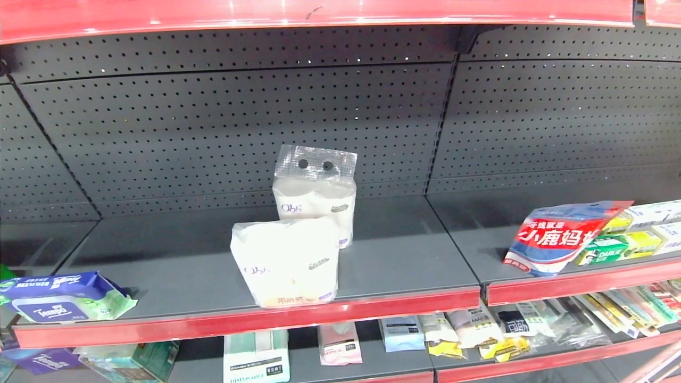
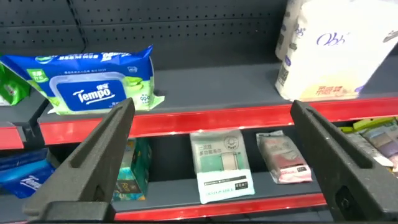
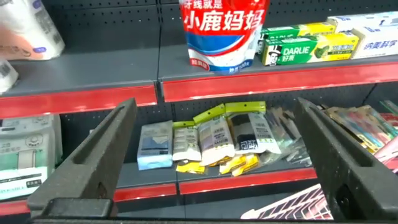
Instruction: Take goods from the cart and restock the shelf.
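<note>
Glossy plastic tissue pack [image 1: 287, 260] on matte grey shelf [image 1: 415, 250]; left tool [image 2: 211, 107], right tool [image 3: 217, 102] spread, empty.

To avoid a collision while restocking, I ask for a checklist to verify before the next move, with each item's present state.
1. Left claw open and empty: ok.
2. Right claw open and empty: ok.
3. Bare shelf room between the blue wipes pack and the front tissue pack: ok.
4. Front tissue pack set back from the shelf lip: not ok, it stands at the front edge.
5. Rear tissue pack upright: ok.
6. Which goods to fetch next: cannot tell.
</note>
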Tool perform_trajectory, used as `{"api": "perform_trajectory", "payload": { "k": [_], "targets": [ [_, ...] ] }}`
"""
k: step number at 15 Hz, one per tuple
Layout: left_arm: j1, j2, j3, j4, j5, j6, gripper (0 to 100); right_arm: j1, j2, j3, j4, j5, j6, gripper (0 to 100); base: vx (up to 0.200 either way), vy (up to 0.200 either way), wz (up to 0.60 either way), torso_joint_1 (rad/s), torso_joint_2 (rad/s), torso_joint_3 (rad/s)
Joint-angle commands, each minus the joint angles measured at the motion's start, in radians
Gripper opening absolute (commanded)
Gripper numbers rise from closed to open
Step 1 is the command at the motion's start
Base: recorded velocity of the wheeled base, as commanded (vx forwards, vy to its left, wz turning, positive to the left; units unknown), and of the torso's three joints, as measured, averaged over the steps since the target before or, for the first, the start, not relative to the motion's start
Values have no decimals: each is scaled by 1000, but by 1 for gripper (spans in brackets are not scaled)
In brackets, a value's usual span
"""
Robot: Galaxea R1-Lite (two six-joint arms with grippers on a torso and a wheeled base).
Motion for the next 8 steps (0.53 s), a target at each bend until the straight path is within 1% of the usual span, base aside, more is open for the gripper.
{"api": "perform_trajectory", "payload": {
  "k": [1, 3, 4, 5, 6, 7, 8],
  "targets": [
    [0, 0, 0, 0, -2, 2, 100, -1, 1, 0, 0, 0, -1, 100, 0, 0, 0, 0, 0, 0],
    [0, 10, -3, 0, -15, 3, 100, -1, 1, 0, 0, 0, -1, 100, 0, 0, 0, 0, 0, 0],
    [-2, 24, -34, 4, -23, 6, 100, -1, 1, 0, 0, 0, -1, 100, 0, 0, 0, 0, 0, 0],
    [-17, 379, -321, 4, -9, -75, 100, -1, 1, 0, 0, 0, -1, 100, 0, 0, 0, 0, 0, 0],
    [-11, 579, -479, -10, -3, -196, 100, -1, 1, 0, 0, 0, -1, 100, 0, 0, 0, 0, 0, 0],
    [-8, 705, -581, -3, 3, -240, 100, -1, 1, 0, 0, 0, -1, 100, 0, 0, 0, 0, 0, 0],
    [3, 863, -638, 10, 31, -216, 100, -1, 1, 0, 0, 0, -1, 100, 0, 0, 0, 0, 0, 0]
  ]
}}
